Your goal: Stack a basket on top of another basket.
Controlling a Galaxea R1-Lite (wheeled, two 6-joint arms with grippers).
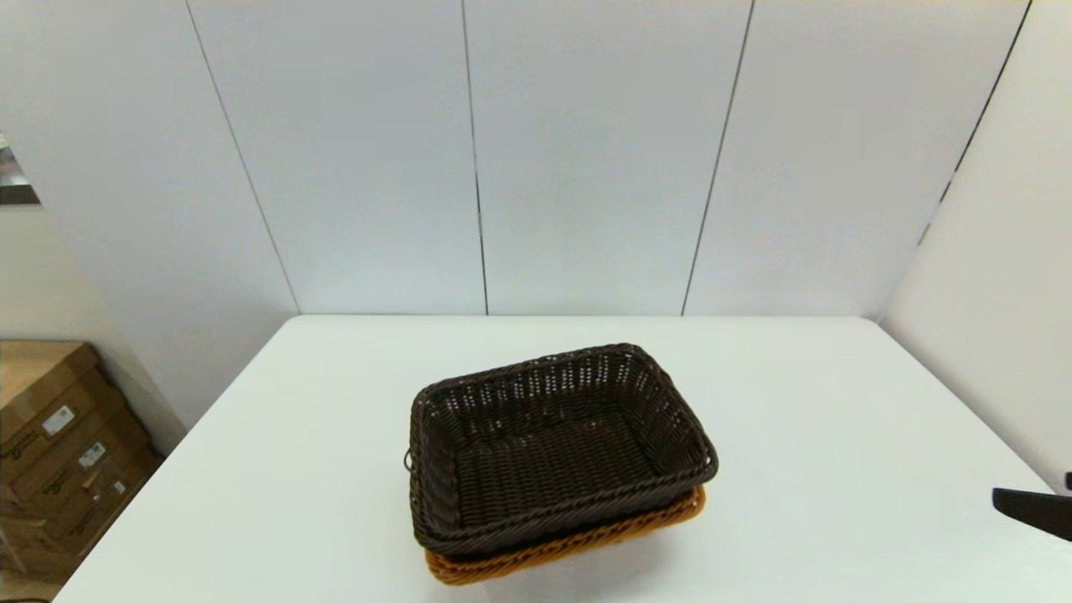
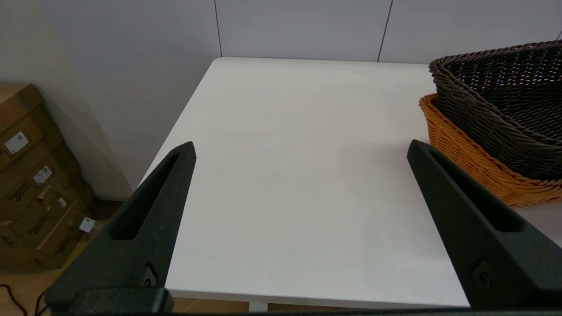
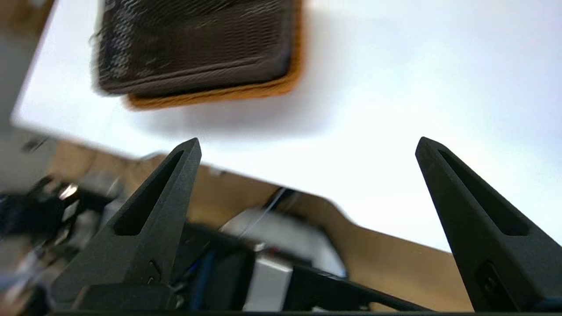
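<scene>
Dark brown basket (image 1: 557, 448) nested in the orange-tan basket (image 1: 569, 548) at mid desk (image 1: 837, 402), slightly skewed, so stacking judged done. Left pincer (image 2: 300, 149) spread wide, empty, low by the near-left desk edge, beside the stack. Right pincer (image 3: 307, 145) spread, empty, off the near-right edge. Left to do: likely only parking.

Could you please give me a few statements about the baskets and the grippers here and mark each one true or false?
1. The dark brown basket sits nested in the orange-tan basket. True.
2. The right gripper is shut on the dark brown basket. False: it is open, holds nothing, and is off the table's near right edge.
3. The left gripper is open over bare table. True.
4. The two baskets stand side by side, apart. False: they are stacked.
</scene>
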